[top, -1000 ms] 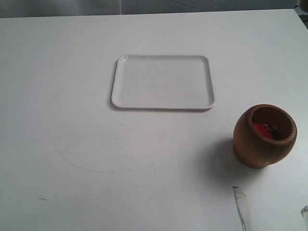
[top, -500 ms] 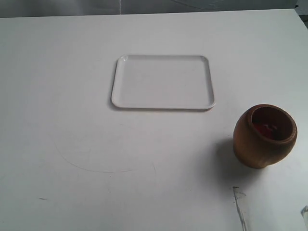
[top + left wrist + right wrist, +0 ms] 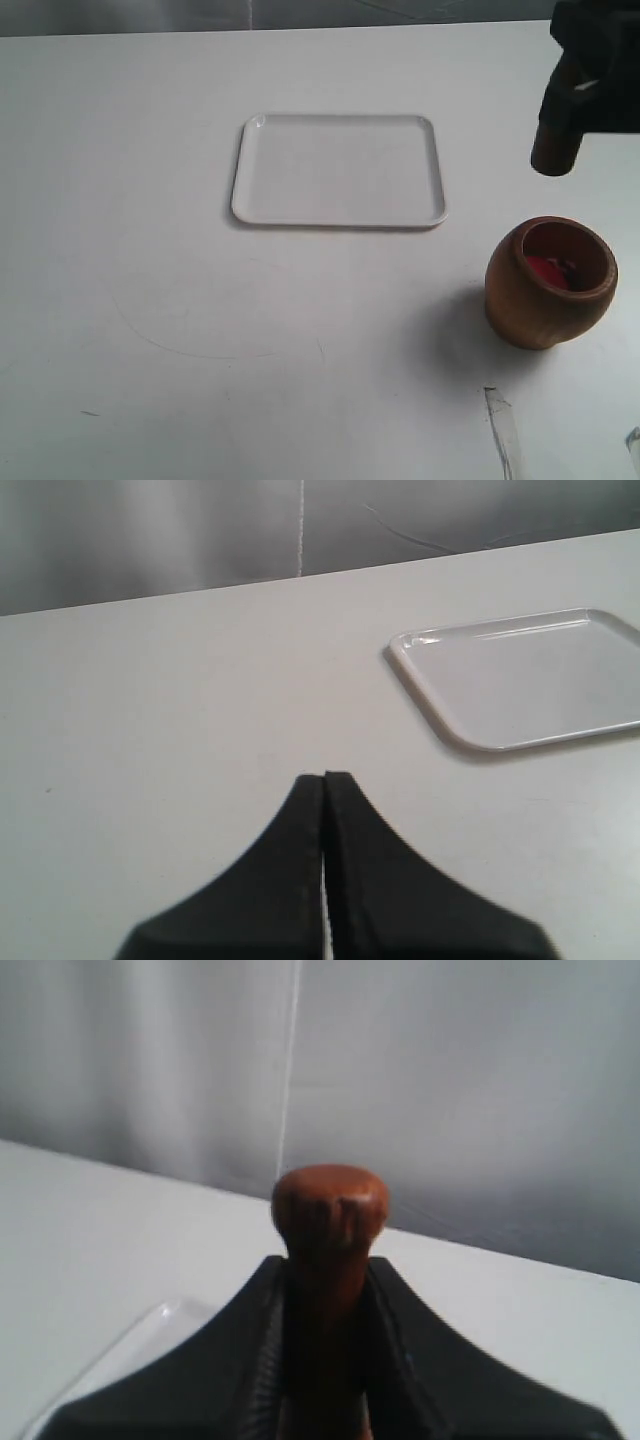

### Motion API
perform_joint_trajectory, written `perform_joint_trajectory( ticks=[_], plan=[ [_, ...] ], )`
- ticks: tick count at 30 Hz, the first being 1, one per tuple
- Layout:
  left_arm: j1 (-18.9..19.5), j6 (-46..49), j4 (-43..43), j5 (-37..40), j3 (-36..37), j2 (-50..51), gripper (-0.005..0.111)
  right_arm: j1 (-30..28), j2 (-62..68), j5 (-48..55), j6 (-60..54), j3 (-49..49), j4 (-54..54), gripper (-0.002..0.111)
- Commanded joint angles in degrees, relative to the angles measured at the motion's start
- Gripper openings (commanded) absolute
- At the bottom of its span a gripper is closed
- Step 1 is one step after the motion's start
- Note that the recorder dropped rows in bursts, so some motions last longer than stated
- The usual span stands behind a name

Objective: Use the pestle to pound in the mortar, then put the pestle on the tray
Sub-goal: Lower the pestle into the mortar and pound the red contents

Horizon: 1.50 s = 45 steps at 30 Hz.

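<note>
Since a moment ago, the right gripper (image 3: 588,92) is being brought into the exterior view at upper right. The pestle (image 3: 556,152) is being pinched between its fingers, thick end up, apart from the mortar (image 3: 548,283). The mortar is being left on the table (image 3: 150,280), near the tray (image 3: 340,170). The left gripper (image 3: 325,780) is being held pressed together.

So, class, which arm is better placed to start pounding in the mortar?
Right. The right gripper holds the pestle close to the mortar; the left gripper is shut and empty.
</note>
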Motion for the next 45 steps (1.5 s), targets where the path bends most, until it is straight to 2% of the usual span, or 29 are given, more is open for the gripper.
perform_joint_trajectory(
  ticks=[1, 8, 12, 14, 16, 20, 21, 23, 26, 29, 32, 35, 45],
  plan=[
    [-0.4, -0.5, -0.4, -0.2, 0.0, -0.1, 0.0, 5.2, -0.1, -31.8, 4.5, 14.2, 4.2, 0.0],
    [-0.4, -0.5, -0.4, -0.2, 0.0, -0.1, 0.0, 7.1, -0.1, -38.4, 13.5, 23.7, -0.6, 0.0],
    [-0.4, -0.5, -0.4, -0.2, 0.0, -0.1, 0.0, 7.1, -0.1, -39.0, 13.3, 28.1, -0.4, 0.0],
    [-0.4, -0.5, -0.4, -0.2, 0.0, -0.1, 0.0, 7.1, 0.1, -36.2, 9.6, 28.1, 3.9, 0.0],
    [-0.4, -0.5, -0.4, -0.2, 0.0, -0.1, 0.0, 7.1, 2.8, -33.7, 7.1, 28.1, 5.8, 0.0],
    [-0.4, -0.5, -0.4, -0.2, 0.0, -0.1, 0.0, 7.1, 13.1, -33.2, 9.4, 28.1, 5.4, 0.0],
    [-0.4, -0.5, -0.4, -0.2, 0.0, -0.1, 0.0, 7.1, 16.0, -34.9, 9.7, 28.1, 5.0, 0.0],
    [-0.4, -0.5, -0.4, -0.2, 0.0, -0.1, 0.0, 7.1, 19.6, -44.7, 12.1, 28.1, 5.0, 0.0],
    [-0.4, -0.5, -0.4, -0.2, 0.0, -0.1, 0.0, 7.1, 17.5, -56.8, 18.1, 28.1, -0.6, 0.0],
    [-0.4, -0.5, -0.4, -0.2, 0.0, -0.1, 0.0, 7.1, 11.5, -58.7, 18.7, 28.1, -3.4, 0.0],
    [-0.4, -0.5, -0.4, -0.2, 0.0, -0.1, 0.0, 7.1, 2.5, -53.3, 18.3, 28.1, -5.0, 0.0],
    [-0.4, -0.5, -0.4, -0.2, 0.0, -0.1, 0.0, 7.1, -0.9, -41.1, 11.5, 28.1, -2.8, 0.0],
    [-0.4, -0.5, -0.4, -0.2, 0.0, -0.1, 0.0, 7.1, 16.2, -35.9, 10.7, 28.1, 1.2, 0.0]
  ],
)
